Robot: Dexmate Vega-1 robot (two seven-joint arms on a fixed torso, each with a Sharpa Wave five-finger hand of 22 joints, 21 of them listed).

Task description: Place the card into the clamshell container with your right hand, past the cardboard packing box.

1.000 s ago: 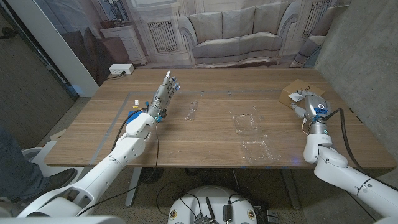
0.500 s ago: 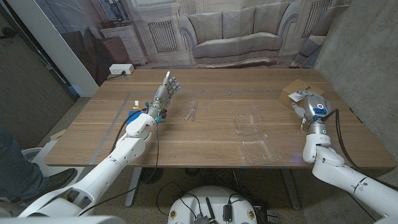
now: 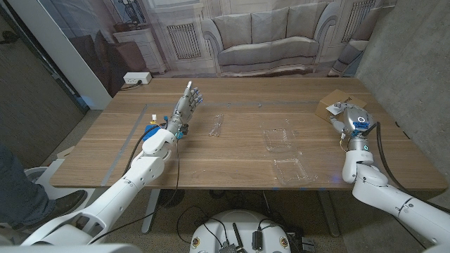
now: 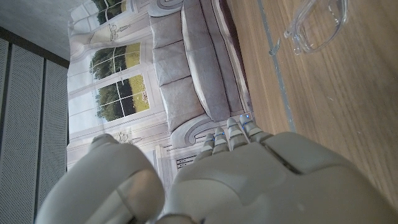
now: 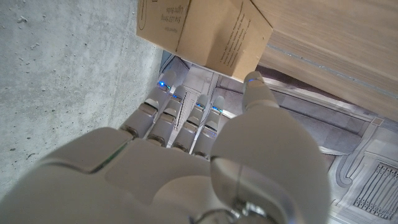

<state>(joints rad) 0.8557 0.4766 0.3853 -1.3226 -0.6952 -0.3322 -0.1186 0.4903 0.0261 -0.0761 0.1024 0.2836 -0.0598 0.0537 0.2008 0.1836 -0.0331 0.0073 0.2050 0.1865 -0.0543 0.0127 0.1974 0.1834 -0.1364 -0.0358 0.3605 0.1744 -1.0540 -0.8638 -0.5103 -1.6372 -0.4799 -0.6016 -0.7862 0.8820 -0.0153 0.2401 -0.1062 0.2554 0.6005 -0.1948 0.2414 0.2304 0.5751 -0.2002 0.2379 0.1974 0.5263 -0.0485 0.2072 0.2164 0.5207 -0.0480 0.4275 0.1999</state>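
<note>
The open clamshell (image 3: pixel 285 151) lies near the wooden table's (image 3: pixel 232 169) front edge. Beyond it and left lies a small clear piece (image 3: pixel 218 125); that is not the card. Right hand (image 3: pixel 349 117) empty, fingers partly curled, beside the box (image 3: pixel 329 105). Left hand (image 3: pixel 187 104) empty, fingers straight. A sofa backdrop (image 3: pixel 260 35) stands behind.

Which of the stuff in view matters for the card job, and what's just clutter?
Job:
- right hand, next to the box
- cardboard packing box
- clear clamshell container, lying open
- card: white, at the box by the right hand

Lying about:
- small clear plastic item
- left hand, holding nothing
- white box on the table's far left corner
</note>
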